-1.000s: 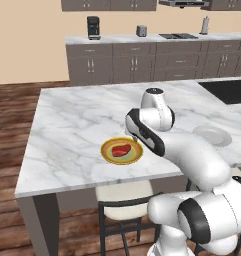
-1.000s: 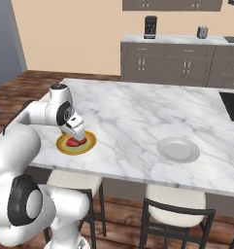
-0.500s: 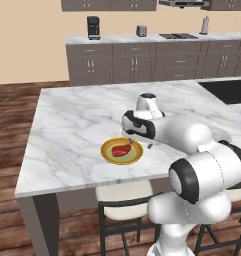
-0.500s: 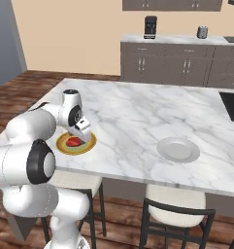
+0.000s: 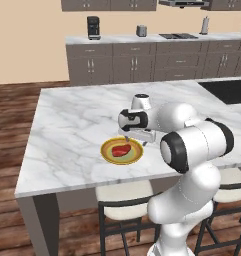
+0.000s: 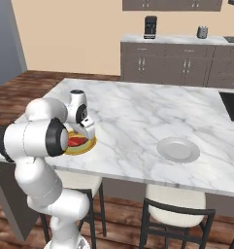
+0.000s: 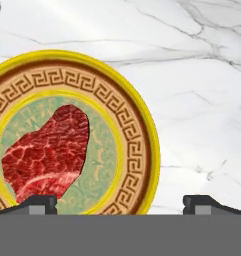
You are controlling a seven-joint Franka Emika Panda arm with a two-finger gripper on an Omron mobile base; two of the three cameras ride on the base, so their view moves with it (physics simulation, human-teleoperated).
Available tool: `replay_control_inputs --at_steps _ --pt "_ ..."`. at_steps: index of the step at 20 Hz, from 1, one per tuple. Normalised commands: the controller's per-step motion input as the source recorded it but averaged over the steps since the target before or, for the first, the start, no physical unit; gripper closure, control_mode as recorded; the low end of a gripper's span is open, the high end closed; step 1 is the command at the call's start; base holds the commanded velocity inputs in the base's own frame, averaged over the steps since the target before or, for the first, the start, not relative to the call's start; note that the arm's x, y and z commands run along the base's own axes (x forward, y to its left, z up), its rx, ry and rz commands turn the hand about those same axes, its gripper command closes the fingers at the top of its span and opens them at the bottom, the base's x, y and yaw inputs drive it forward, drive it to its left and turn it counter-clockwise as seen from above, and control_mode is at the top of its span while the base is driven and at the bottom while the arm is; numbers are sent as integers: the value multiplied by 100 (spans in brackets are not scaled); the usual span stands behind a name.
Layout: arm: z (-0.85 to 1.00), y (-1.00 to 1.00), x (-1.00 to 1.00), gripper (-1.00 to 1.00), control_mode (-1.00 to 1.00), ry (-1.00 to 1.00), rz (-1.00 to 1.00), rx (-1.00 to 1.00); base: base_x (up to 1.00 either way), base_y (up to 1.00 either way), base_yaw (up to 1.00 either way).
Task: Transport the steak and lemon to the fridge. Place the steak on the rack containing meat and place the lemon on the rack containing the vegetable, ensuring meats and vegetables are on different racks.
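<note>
The steak is a flat red slab lying on a yellow-rimmed patterned plate near the front edge of the marble island. My gripper hovers just above the plate, open and holding nothing. In the hand view the left fingertip stands over the steak's lower edge and the right one over bare marble beside the plate. The lemon and the fridge racks are out of view.
An empty pale plate sits on the island to the right. Stools stand under the front edge. A dark inset lies at the island's far right. Grey cabinets with a coffee machine line the back wall.
The hand has shifted only slightly, staying just over the plate with the steak. The jaws have stayed wide apart.
</note>
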Motion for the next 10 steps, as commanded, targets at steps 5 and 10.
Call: replay_control_inputs --at_steps 5,10 --pt "-24 25 16 -100 -100 6 -4 0 0 0 0" --pt "-27 18 33 -100 -100 4 -6 0 0 0 0"
